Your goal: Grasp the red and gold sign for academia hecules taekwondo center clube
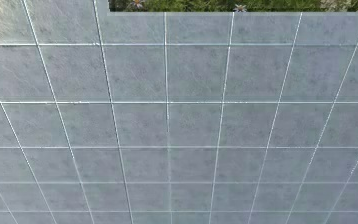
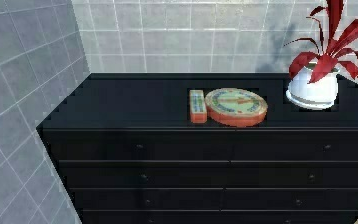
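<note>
The red and gold sign (image 2: 235, 107) is seen lying untouched on a black dresser (image 2: 117, 100), so the grasp is judged still undone; the hand's state cannot be told.

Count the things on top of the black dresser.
3. A small orange rectangular item near the middle, the round red and gold sign beside it, a white pot with a red plant toward the arm side view's right. More may sit past that edge.
</note>
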